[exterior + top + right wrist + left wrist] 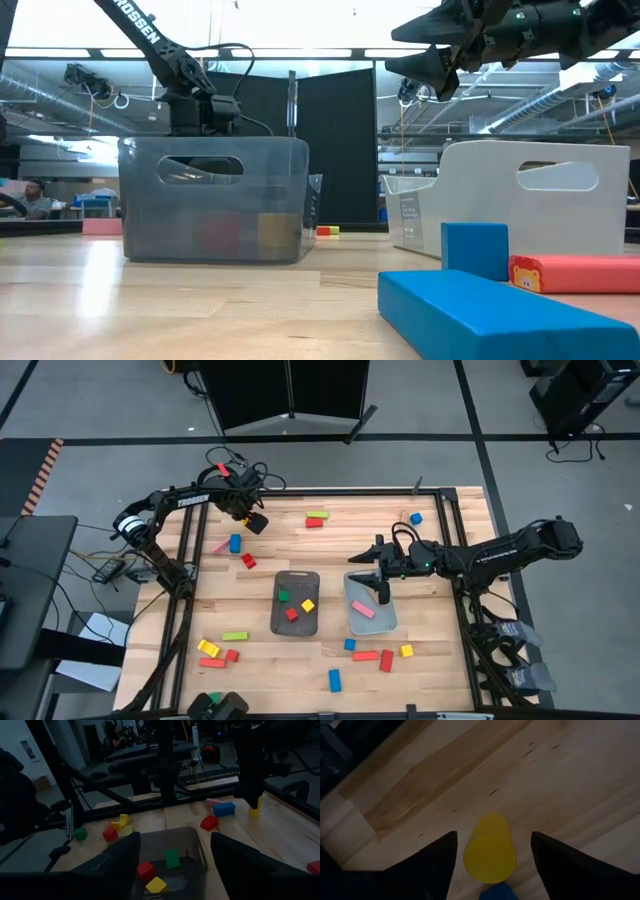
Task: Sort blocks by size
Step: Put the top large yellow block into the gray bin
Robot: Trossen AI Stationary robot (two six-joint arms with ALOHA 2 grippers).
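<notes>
My left gripper (pixel 255 522) is at the table's far left, open, pointing down. A yellow block (pixel 489 849) stands between its fingers with a gap on each side; it also shows in the right wrist view (pixel 255 809). My right gripper (pixel 372 575) hangs open and empty above the pale tray (pixel 372 626), which holds a pink bar (pixel 363 609). It also shows high in the low view (pixel 405 52). The dark tray (pixel 297 574) holds a green (pixel 283 596), a yellow (pixel 308 604) and a red cube (pixel 292 614).
Loose blocks lie around: pink (pixel 222 546), blue (pixel 235 543) and red (pixel 248 560) near the left gripper, a green and red pair (pixel 316 518) and a blue one (pixel 415 518) at the far side, and several along the near edge (pixel 365 656). Black frame rails border the table.
</notes>
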